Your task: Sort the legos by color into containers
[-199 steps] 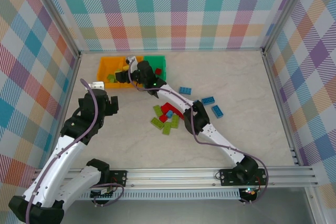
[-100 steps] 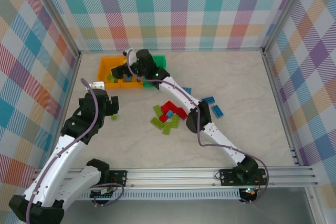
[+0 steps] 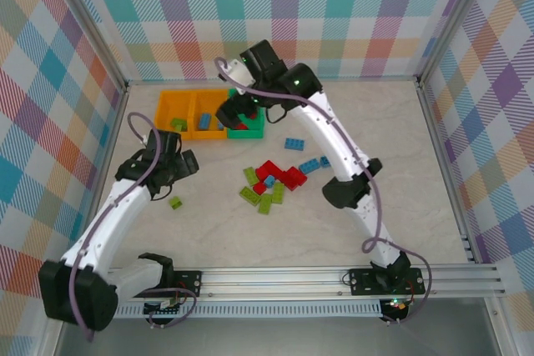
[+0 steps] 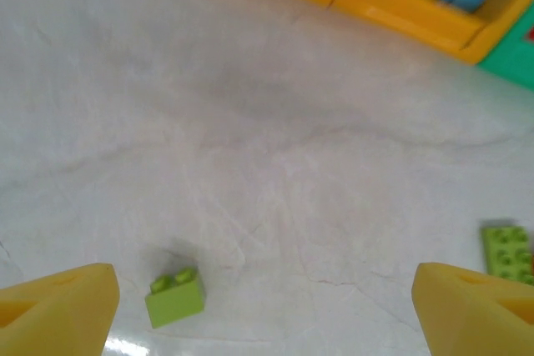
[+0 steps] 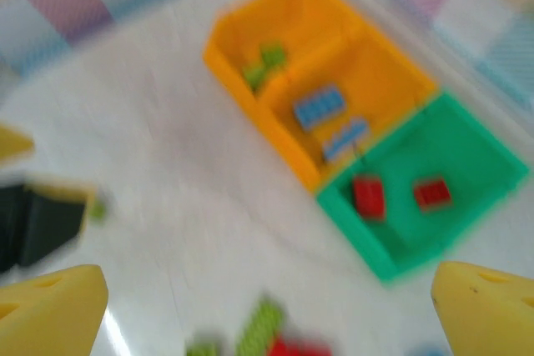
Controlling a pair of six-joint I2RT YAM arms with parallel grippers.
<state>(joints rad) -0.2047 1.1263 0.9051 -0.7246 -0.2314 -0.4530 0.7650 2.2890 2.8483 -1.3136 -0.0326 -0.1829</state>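
The left gripper (image 4: pixel 267 310) is spread wide and holds nothing; a lime brick (image 4: pixel 175 297) lies on the table well below its jaws. The right gripper (image 5: pixel 267 310) is spread wide and empty, with the bins (image 5: pixel 259 118) ahead of its jaws.

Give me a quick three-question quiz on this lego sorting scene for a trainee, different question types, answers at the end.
1. True or false: the green rectangular plastic bin holds two red studded plastic bricks.
2. Which colour of brick lies in the middle orange plastic bin? A lime green, B light blue, C red.
3. Short answer: is the left hand, facing the lone lime green plastic brick, open or shut?
Key: 1 true; 2 B; 3 open.
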